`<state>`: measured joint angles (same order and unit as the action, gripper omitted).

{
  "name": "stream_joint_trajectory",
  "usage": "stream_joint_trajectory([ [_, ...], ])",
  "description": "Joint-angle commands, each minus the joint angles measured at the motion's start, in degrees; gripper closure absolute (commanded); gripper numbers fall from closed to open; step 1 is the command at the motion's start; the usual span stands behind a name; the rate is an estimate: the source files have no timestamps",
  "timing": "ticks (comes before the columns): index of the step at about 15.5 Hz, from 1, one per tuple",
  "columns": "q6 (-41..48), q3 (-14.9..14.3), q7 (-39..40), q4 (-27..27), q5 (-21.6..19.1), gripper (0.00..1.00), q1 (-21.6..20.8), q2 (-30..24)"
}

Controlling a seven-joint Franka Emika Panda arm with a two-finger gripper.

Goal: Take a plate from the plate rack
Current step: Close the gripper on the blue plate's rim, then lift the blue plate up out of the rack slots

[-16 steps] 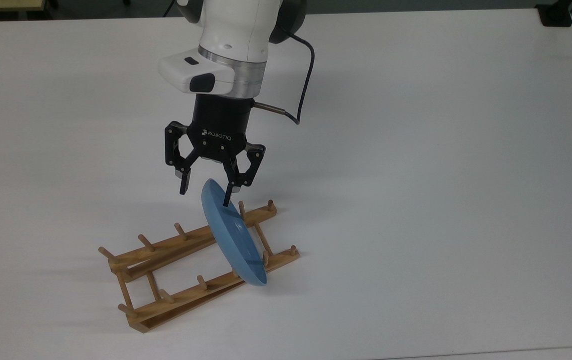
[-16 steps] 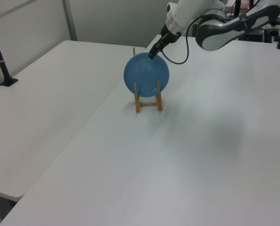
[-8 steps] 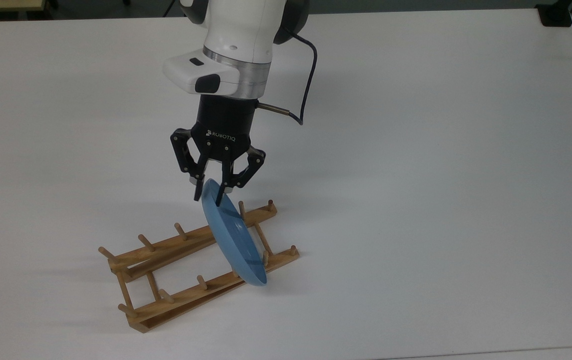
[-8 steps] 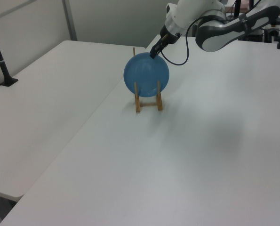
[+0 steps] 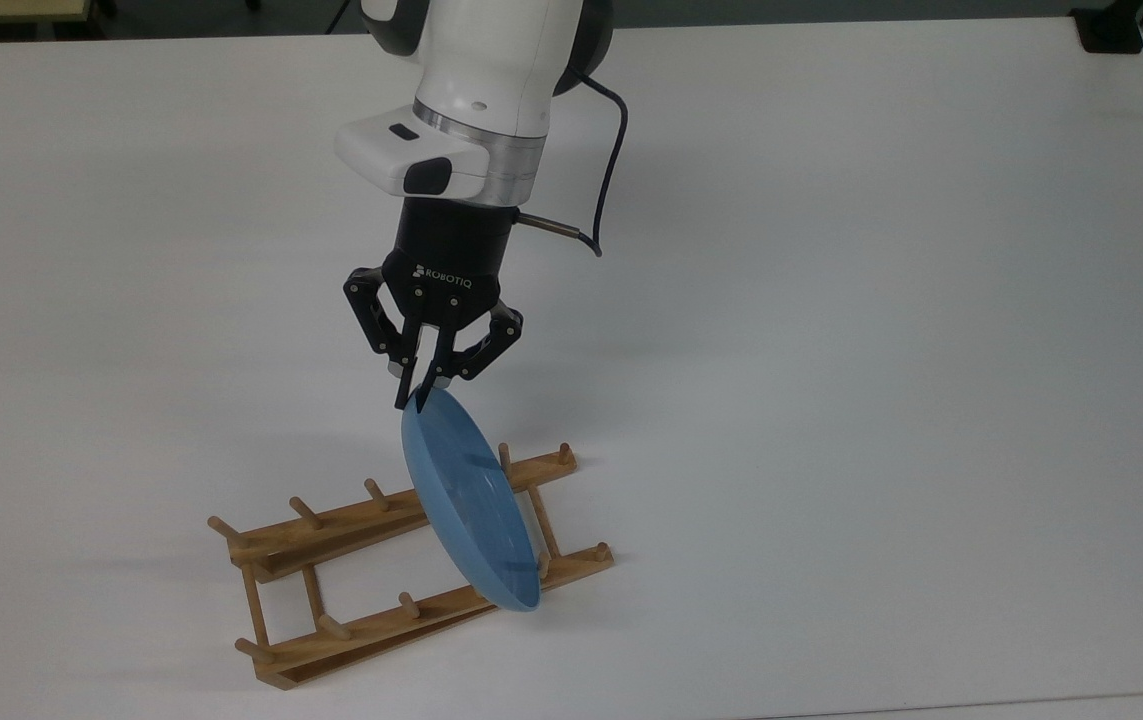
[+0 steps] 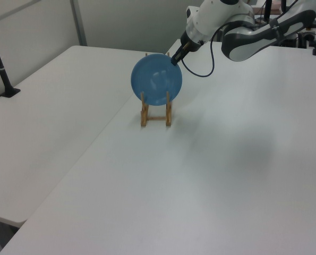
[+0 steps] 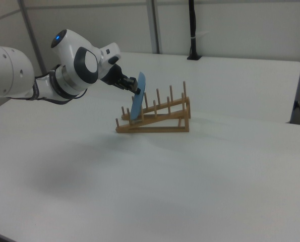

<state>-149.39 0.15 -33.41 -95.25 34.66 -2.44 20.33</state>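
Note:
A light-blue plate stands on edge between the pegs of the wooden plate rack, leaning toward the top view's left. My gripper comes down from above and is shut on the plate's upper rim. In the left view the plate faces the camera above the rack, and the gripper pinches its upper right edge. From the right view, the plate appears edge-on at the low end of the sloping rack, with the gripper on its top.
The rack sits on a wide white table. A black clamp sits at the table's far right corner in the top view. A black post stands on the neighbouring table in the left view.
The fingers went from spread around the plate's rim to shut on it. Plate and rack together slid toward the top view's lower right, leftward in the left view.

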Motion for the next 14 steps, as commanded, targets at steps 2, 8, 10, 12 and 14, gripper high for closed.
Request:
stream_joint_trajectory([
  [2,-1.16,-0.24,-1.57,-0.9,1.11,1.0,-0.2,-0.81],
  [8,-0.73,0.12,-1.75,-2.83,0.06,1.0,0.68,-5.99],
  [10,-0.55,0.29,-1.75,-3.36,-0.9,1.0,0.68,-6.7],
  [12,0.06,0.38,-1.57,-3.36,-3.53,1.0,0.77,-7.32],
  [14,3.04,0.38,-1.31,-3.36,-6.43,1.0,1.29,-8.81],
])
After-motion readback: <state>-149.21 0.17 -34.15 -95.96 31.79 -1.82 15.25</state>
